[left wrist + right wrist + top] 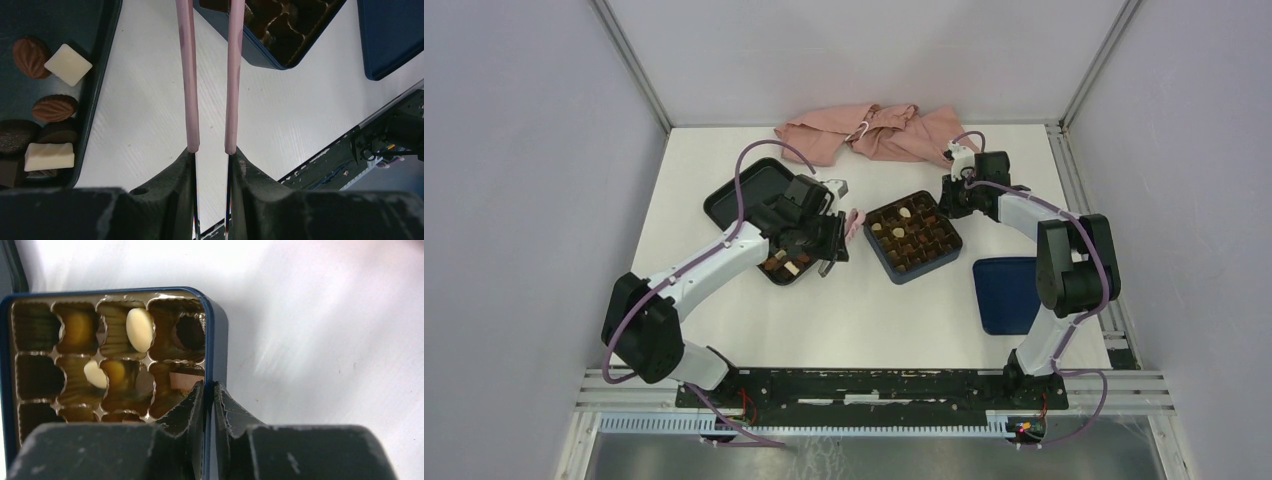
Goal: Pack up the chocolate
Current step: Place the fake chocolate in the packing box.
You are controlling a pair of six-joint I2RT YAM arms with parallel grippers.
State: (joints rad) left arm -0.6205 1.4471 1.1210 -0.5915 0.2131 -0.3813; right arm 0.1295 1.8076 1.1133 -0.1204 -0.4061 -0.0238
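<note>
Black tray: sits left of centre on the table; its near corner holds the loose pieces.
Chocolate: a small cluster in that corner of leaf-shaped brown pieces, cream squares and darker ones. Some touch or overlap. A few more already sit in the box.
Handling: I'd judge each piece light, rigid and smooth-sided, easy to scuff or chip and likely to slip if pinched on a slope. The flat opposite edges of a square look the safest hold. A leaf is better taken across its narrow width.
Left gripper: hangs just right of the tray over bare table. It holds long pink tongs, their arms parallel with a slim gap and nothing between them.
Blue box: at the centre, with a brown gridded insert and most cells unfilled. A cream oval lies in one far cell.
Right gripper: at the box's far right corner, jaws nearly together with one inside and one outside, pinching the blue wall, seemingly to steady it.
Blue lid: lies flat to the right, apart from the box.
</note>
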